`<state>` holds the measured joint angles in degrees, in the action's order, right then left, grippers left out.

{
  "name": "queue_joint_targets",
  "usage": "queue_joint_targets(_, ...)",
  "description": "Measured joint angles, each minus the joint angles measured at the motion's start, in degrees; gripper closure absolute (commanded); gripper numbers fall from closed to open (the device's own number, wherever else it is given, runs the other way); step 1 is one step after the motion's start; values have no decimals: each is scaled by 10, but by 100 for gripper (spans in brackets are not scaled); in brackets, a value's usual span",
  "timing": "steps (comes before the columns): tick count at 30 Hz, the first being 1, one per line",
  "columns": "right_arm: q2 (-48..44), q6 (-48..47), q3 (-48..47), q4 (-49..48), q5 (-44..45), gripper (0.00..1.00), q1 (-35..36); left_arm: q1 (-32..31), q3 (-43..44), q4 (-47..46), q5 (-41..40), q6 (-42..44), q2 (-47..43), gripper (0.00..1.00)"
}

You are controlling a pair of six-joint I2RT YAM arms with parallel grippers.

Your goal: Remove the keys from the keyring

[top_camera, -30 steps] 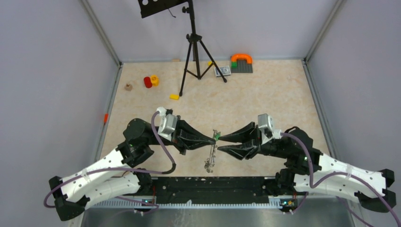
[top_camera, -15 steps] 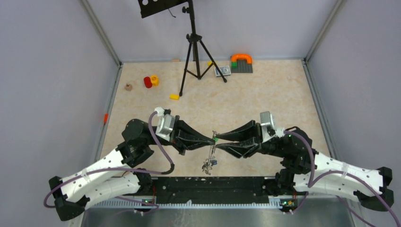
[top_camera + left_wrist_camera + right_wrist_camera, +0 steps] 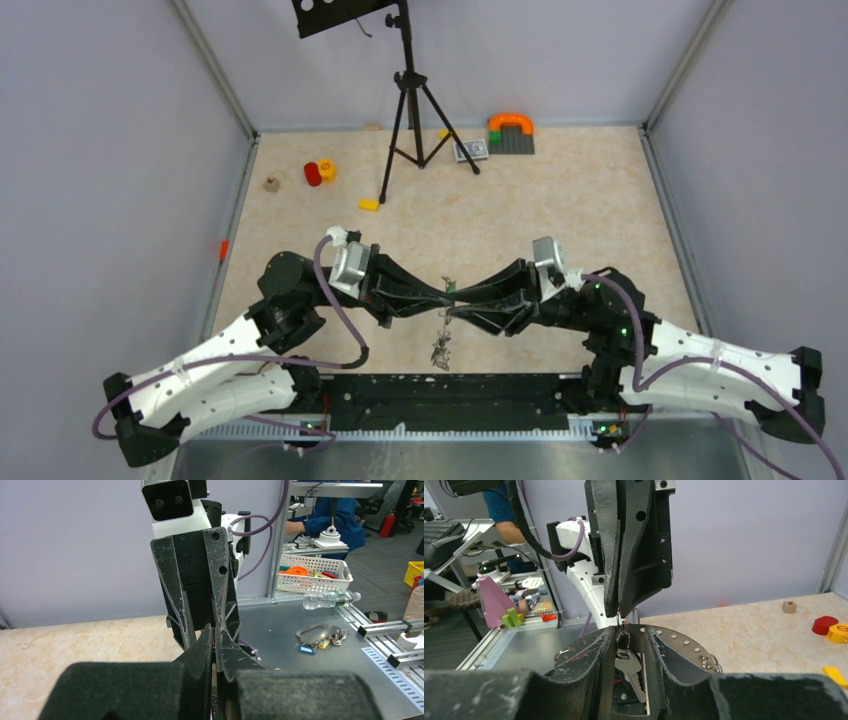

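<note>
The keyring [image 3: 684,642], a flat grey ring with small holes along its rim, hangs edge-on between both arms in the top view [image 3: 447,322]. Several keys [image 3: 440,350] dangle at its bottom. My left gripper [image 3: 443,291] is shut and pinches a thin wire loop at the ring's top edge; its tips also show in the right wrist view [image 3: 620,614]. My right gripper [image 3: 630,632] is open, with one finger on each side of the ring's top. A silver key [image 3: 630,669] hangs between those fingers. In the left wrist view my left gripper [image 3: 216,630] is shut, its hold hidden.
A black tripod [image 3: 410,110] stands at the back. A red cylinder [image 3: 313,173], a yellow block [image 3: 369,205], a small wooden piece [image 3: 270,184] and an orange arch on a grey plate [image 3: 511,130] lie far off. Another key bunch [image 3: 320,637] lies on a metal bench outside the cell.
My right gripper has moved left to the left gripper's tips and its fingers have narrowed around the ring's top. The hanging ring has swung slightly. The left arm has hardly moved.
</note>
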<state>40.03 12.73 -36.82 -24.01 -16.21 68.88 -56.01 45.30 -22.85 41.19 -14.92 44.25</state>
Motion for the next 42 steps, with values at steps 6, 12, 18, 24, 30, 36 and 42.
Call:
queue_joint_targets(6, 2, 6, 0, -6, -4, 78, 0, 0, 0, -1, 3, 0, 0, 100)
queue_joint_targets(12, 3, 7, 0, -9, -7, 100, 0, 0, 0, -1, 3, 0, 0, 100)
queue_joint_targets(18, 4, 8, 0, -9, -6, 100, 0, 0, -1, -2, 3, 0, 0, 100)
queue_joint_targets(24, 5, 3, -11, 15, 2, 100, 0, 0, -4, -1, -4, 0, -1, 97)
queue_joint_targets(30, 7, -7, -56, 92, 16, 100, 0, 1, -4, 0, -18, 0, -5, 78)
queue_joint_targets(36, 6, -12, -72, 131, 33, 100, 0, 1, -5, 0, -18, -4, -6, 55)
queue_joint_targets(42, 2, -18, -74, 173, 48, 100, 0, 1, -5, 4, -21, -6, -6, 43)
